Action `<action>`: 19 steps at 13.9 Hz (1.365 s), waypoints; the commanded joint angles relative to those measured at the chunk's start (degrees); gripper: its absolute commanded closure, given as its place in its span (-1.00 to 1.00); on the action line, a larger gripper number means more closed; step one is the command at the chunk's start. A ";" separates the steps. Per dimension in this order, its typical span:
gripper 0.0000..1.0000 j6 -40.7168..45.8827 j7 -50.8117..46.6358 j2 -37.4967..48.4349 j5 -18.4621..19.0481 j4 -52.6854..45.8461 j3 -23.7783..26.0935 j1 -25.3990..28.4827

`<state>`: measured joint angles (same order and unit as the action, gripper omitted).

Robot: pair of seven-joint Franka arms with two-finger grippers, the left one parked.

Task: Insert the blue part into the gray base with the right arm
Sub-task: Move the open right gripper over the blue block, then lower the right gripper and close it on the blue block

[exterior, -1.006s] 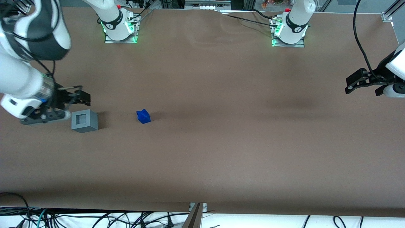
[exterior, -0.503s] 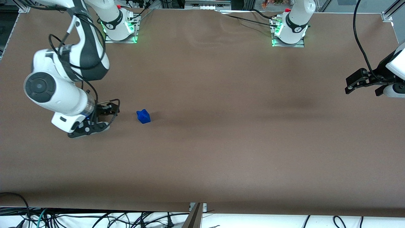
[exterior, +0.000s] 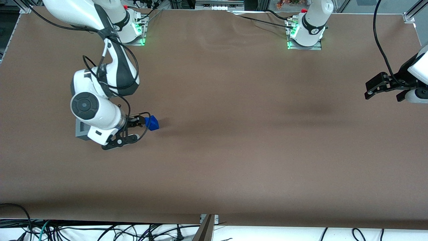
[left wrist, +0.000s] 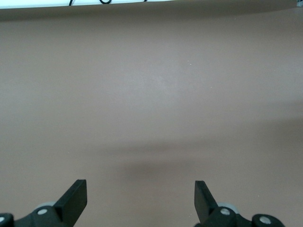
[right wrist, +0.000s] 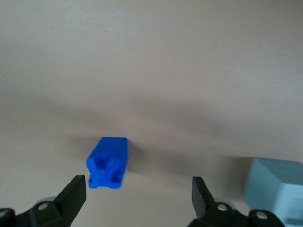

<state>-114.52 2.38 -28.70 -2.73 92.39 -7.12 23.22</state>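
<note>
The blue part [exterior: 152, 123] lies on the brown table [exterior: 234, 150], toward the working arm's end. In the right wrist view the blue part [right wrist: 108, 162] shows as a short block whose long axis runs from the camera away into the scene, with its notched, hollowed end face turned toward the camera and its smooth top running away from it. In the front view it sits slightly skewed to the table's edges.

The gripper [exterior: 135, 129] of the right arm [exterior: 97, 113] hangs over the table just beside the part. Its fingers [right wrist: 74, 196] stand wide apart, with nothing between them. In the wrist view the part lies ahead of the fingertips and well off the middle of the gap, close to one finger and clearly apart from the other. It touches neither finger.

The gray base [exterior: 80, 130] rests on the table beside the gripper, away from the part and toward the working arm's end, mostly hidden under the arm's wrist in the front view, so only one edge and a corner show. In the wrist view the gray base [right wrist: 274, 188] appears as a pale cube next to the finger that is farther from the part. Its recess can be partly seen. Part and base are near each other but not touching.
</note>
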 commanded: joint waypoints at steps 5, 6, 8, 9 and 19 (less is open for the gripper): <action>-0.98 -3.60 -0.71 -1.01 -2.01 4.11 0.26 1.56; -0.98 -3.61 -0.97 -1.36 -2.19 4.20 0.26 1.65; -0.98 -4.39 -0.88 -1.71 -2.37 4.64 0.26 1.83; -0.98 -4.74 -0.88 -2.41 -2.28 4.64 0.26 1.83; -0.98 -5.89 -0.97 -3.91 -2.45 5.78 0.26 2.97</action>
<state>-119.75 2.05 -33.33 -4.37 96.65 -6.87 25.88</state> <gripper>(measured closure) 0.009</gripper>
